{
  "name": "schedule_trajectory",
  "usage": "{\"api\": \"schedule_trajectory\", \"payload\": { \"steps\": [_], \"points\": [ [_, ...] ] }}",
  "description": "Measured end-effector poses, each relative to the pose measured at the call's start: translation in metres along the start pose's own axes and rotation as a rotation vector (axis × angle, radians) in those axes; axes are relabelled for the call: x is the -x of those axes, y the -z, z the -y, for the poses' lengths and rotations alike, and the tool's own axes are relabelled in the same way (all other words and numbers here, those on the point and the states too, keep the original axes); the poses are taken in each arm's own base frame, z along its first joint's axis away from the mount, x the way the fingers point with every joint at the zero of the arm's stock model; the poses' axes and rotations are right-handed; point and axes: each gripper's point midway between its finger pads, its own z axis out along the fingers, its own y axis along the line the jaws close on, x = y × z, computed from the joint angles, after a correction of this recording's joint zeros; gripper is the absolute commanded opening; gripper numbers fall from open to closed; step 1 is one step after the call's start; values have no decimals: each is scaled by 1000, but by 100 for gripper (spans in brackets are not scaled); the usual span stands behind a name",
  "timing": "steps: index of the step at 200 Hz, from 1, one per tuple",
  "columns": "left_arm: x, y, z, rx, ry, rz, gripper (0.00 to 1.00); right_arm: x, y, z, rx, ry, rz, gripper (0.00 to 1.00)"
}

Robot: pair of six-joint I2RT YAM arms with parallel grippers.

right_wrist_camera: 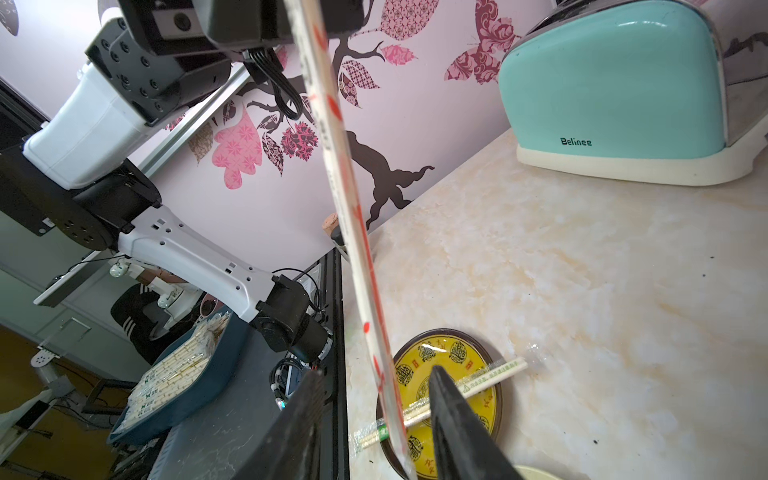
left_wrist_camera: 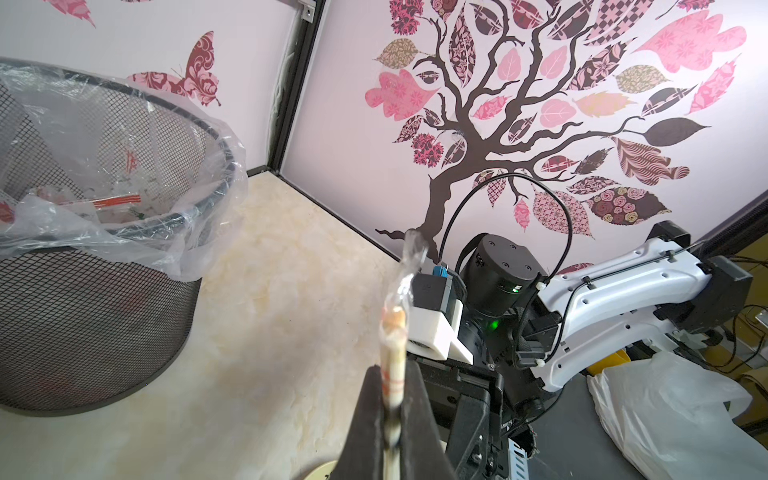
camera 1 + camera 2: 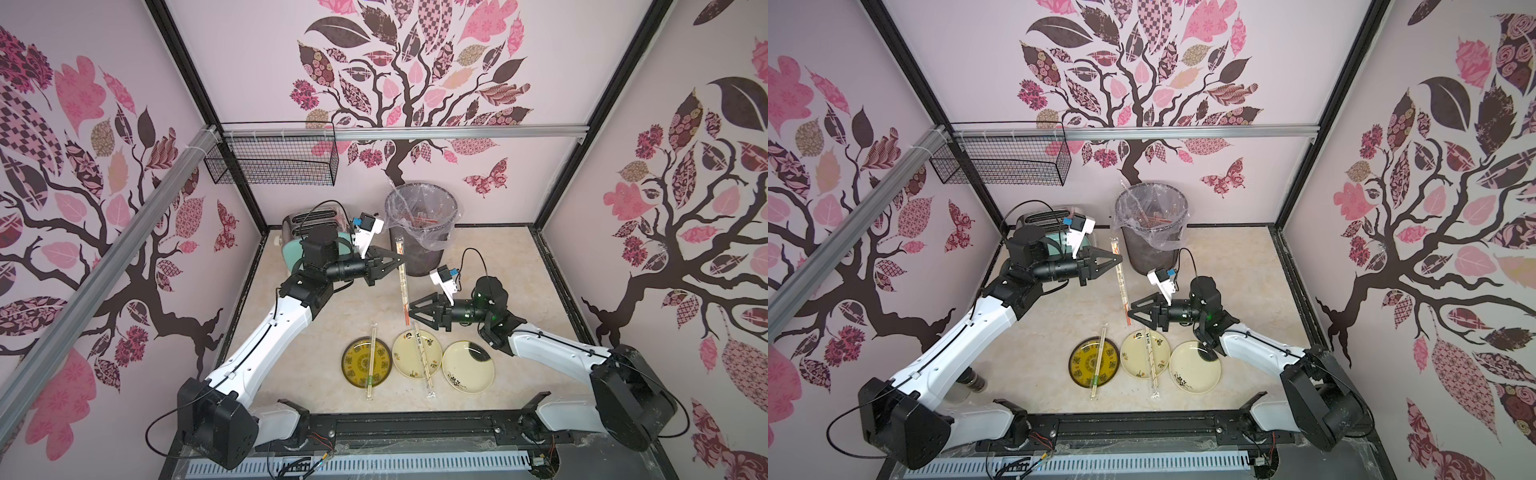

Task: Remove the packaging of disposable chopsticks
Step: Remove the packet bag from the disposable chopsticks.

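While left tool [image 3: 400,260] clamps red-printed sleeve [image 3: 402,291] | right tool [image 3: 410,313] parted — sleeve end between, ungripped

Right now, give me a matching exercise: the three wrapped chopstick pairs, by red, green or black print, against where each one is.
Things:
1. red-printed clear-sleeved wooden chopsticks
2. green-printed clear-sleeved wooden chopsticks
3. black-printed clear-sleeved wooden chopsticks

Places:
A. lying across the middle cream round plate
B. pinched in the shut left hand
C. lying across the dark yellow round plate

Pairs: 1-B, 2-C, 3-A.
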Motion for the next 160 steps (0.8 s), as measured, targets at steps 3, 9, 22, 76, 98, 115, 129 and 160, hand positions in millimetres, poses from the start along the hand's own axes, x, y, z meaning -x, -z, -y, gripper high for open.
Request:
{"api": "schedule_trajectory", "payload": {
  "steps": [3, 9, 22, 76, 98, 115, 129, 160],
  "points": [
    [0, 0, 0, -1, 0, 0, 0, 1, 0, 0, 3, -3, 2, 51],
    [0, 0, 1, -5, 1, -1, 0, 1, -1, -1, 10, 0, 5, 52],
    [0, 0, 3, -12, 3, -3, 0, 0, -2, -1, 20, -10, 3, 51],
    [-1, -2, 10, -43, 8, -9, 0, -7, -10, -3, 37, -32, -15, 34],
    [-3, -4, 14, -55, 9, -14, 0, -5, -10, -4, 42, -24, -6, 23],
    [-2, -4, 14, -54, 7, -13, 0, -4, -10, -6, 49, -26, -6, 13],
    [-2, -4, 13, -48, 12, -11, 0, -2, -10, -8, 60, -5, -3, 4],
    [-1, -3, 12, -46, 30, -8, 0, -2, -11, -14, 84, 32, -2, 0]
  ]
}}
